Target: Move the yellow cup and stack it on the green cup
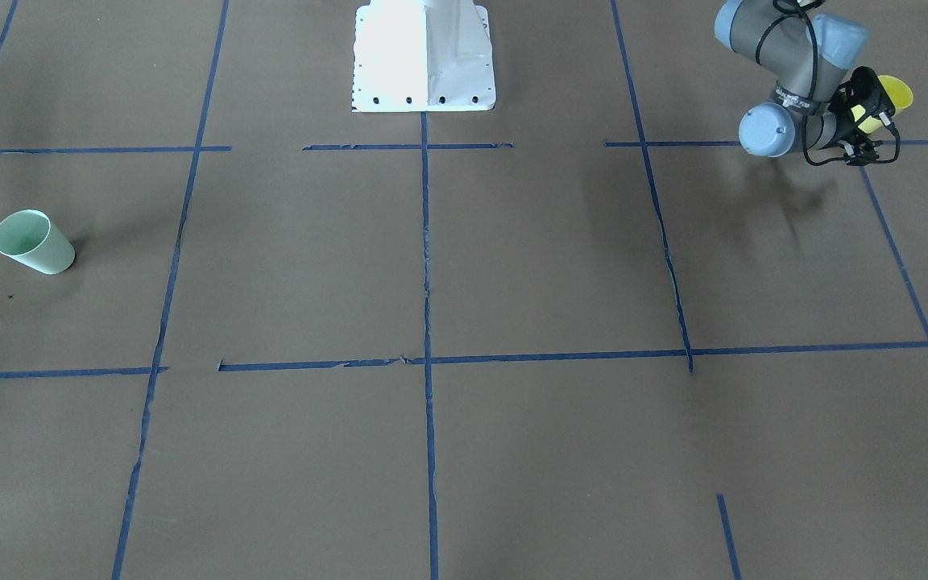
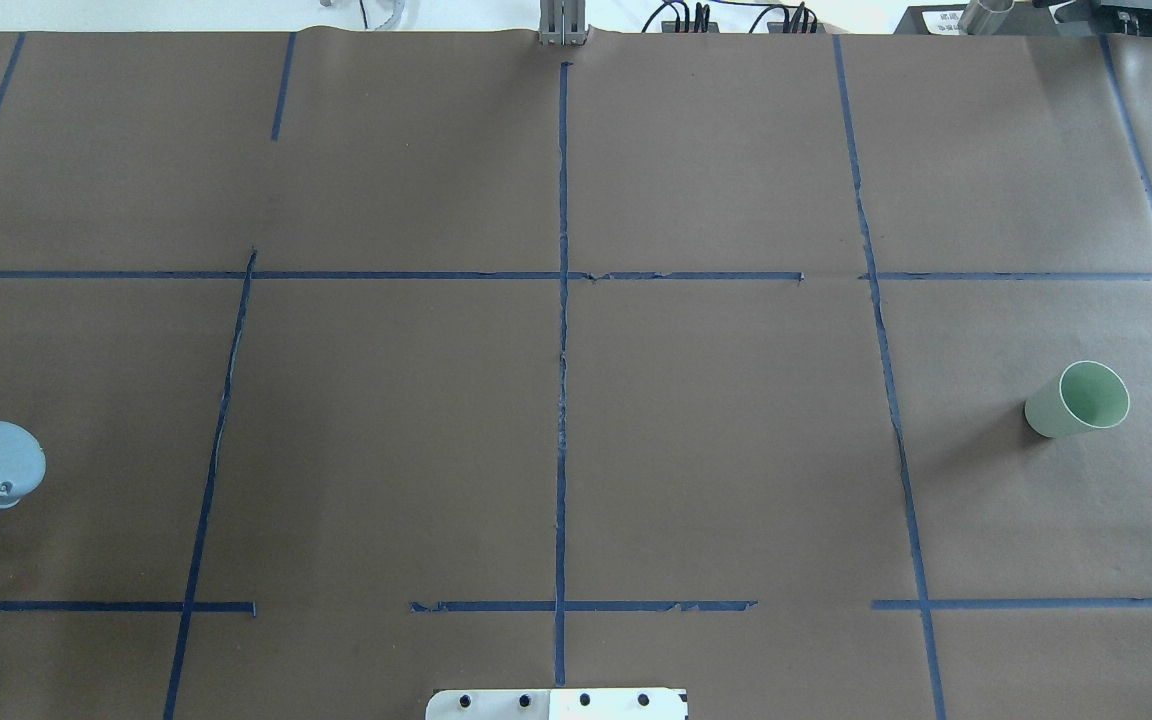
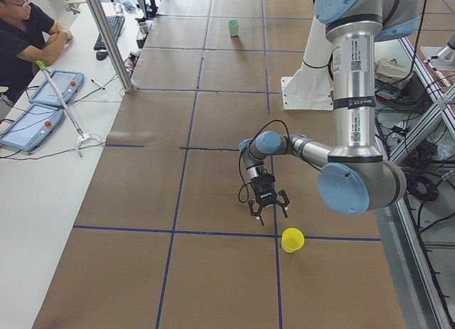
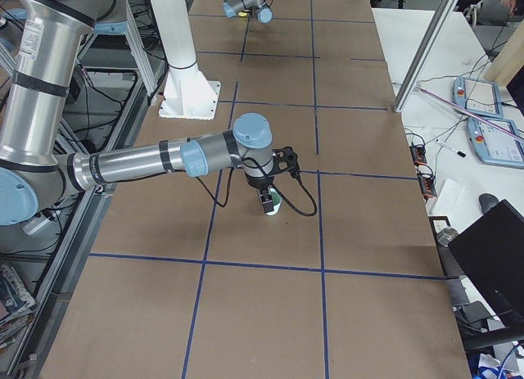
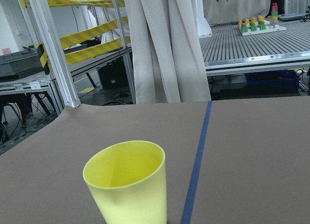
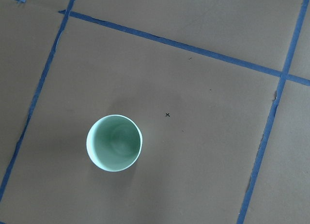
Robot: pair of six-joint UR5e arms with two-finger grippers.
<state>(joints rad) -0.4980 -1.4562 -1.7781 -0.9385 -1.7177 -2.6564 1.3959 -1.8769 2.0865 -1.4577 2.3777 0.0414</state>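
The yellow cup [image 1: 899, 93] stands upright at the table's left end, close to the robot's side; it also shows in the exterior left view [image 3: 292, 239] and in the lower left of the left wrist view [image 5: 128, 183]. My left gripper [image 1: 876, 119] is low beside it, fingers spread open and empty, a short way from the cup [image 3: 269, 205]. The green cup [image 1: 33, 242] stands upright at the right end [image 2: 1078, 400]. The right wrist view looks straight down into it [image 6: 115, 142]. My right gripper [image 4: 268, 200] shows only in the exterior right view, above the green cup; it is open.
The white robot base [image 1: 424, 56] stands at the middle of the robot's edge. Blue tape lines [image 2: 563, 330] divide the brown table. An operator [image 3: 21, 30] sits at a side table with tablets [image 3: 53, 87] beyond the far long edge.
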